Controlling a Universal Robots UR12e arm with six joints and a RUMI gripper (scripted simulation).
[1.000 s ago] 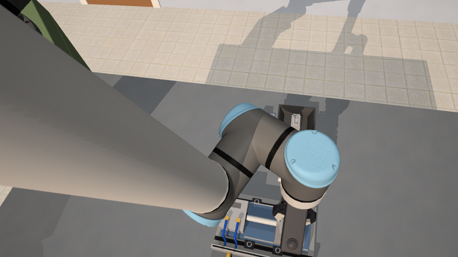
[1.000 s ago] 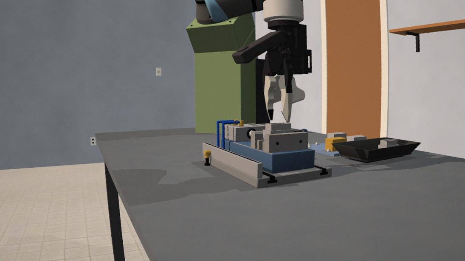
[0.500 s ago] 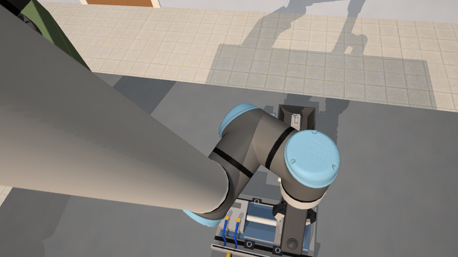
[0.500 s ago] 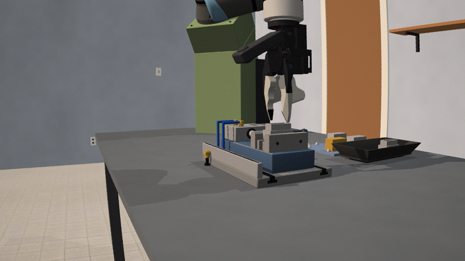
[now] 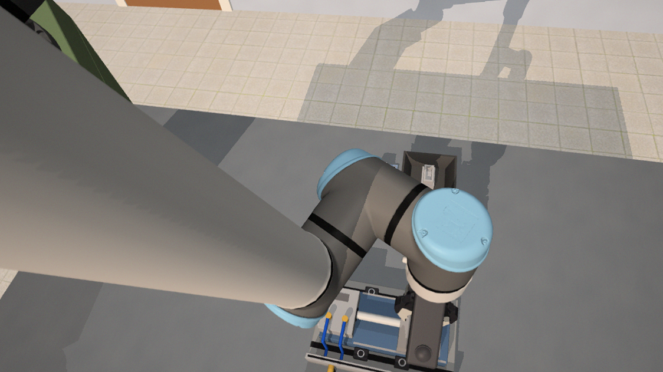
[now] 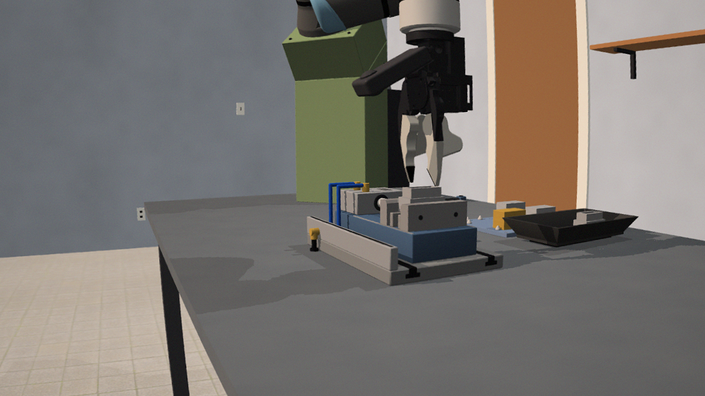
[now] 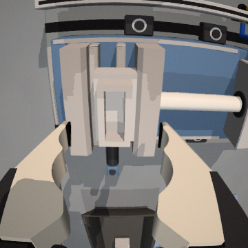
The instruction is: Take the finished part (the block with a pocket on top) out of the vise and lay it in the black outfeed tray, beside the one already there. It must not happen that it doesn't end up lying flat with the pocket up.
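The finished part, a pale grey block with a rectangular pocket on top, sits between the two grey jaws of the vise on its blue base. It also shows in the side view. My gripper hangs straight above the vise, fingers open and empty, one on each side of the jaws; in the side view its tips are just above the part. The black outfeed tray lies right of the vise and holds one grey part. From above the tray is partly hidden by the arm.
The vise stands on a grey rail plate with blue hoses at its far end. A yellow block and grey blocks sit behind the tray. A green cabinet stands behind the table.
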